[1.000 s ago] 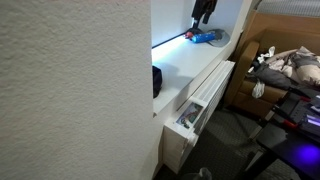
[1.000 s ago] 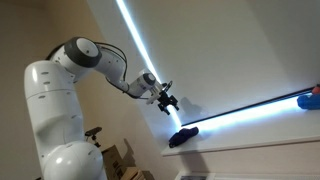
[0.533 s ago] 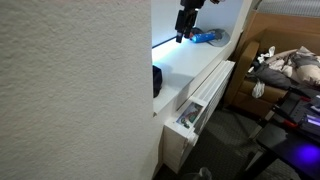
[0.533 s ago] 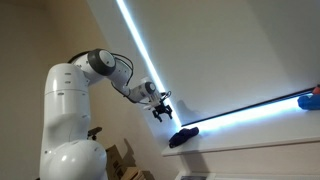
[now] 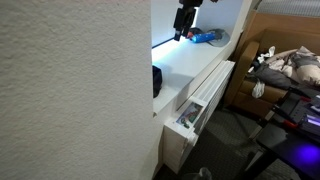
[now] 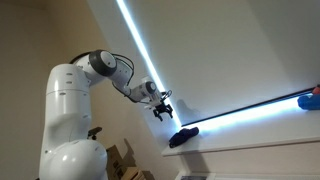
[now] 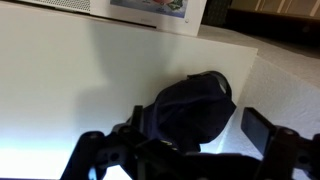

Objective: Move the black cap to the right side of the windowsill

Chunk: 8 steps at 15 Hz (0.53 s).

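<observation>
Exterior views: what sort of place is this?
Probably a lived-in room, home or office: a white windowsill above a slatted radiator, a heap of soft things beside it, and cardboard boxes.

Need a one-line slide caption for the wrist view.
Open end effector hovering above the black cap on the white windowsill.

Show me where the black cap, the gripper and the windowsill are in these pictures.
the black cap (image 7: 190, 105): wrist view, on the middle of its dome.
the gripper (image 6: 162, 117): in an exterior view, midway between its open fingertips.
the windowsill (image 5: 190, 62): in an exterior view, on its bare white top.
</observation>
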Available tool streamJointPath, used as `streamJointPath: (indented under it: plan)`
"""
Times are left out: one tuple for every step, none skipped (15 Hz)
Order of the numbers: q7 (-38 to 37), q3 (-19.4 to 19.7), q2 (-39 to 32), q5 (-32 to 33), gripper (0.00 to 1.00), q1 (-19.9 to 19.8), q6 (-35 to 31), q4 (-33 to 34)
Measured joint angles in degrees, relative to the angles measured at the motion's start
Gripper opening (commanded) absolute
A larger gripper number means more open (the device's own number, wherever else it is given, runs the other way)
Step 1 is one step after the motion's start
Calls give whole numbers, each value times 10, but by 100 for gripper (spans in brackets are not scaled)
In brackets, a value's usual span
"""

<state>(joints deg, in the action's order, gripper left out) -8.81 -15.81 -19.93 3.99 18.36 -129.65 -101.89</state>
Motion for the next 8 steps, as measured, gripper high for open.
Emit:
streamJointPath:
  plan:
    - [7,4,-27,-2,100,0,0,23]
    - [16,7,-62,-4,100,0,4,51]
    - [23,9,-97,-5,100,0,11,79]
    - [28,10,-135,-5,100,2,19,110]
    - [34,11,-171,-5,100,6,27,140]
    - [40,12,-205,-4,100,11,35,169]
    - [44,13,-237,-4,100,16,40,198]
    - [49,13,-267,-4,100,23,44,228]
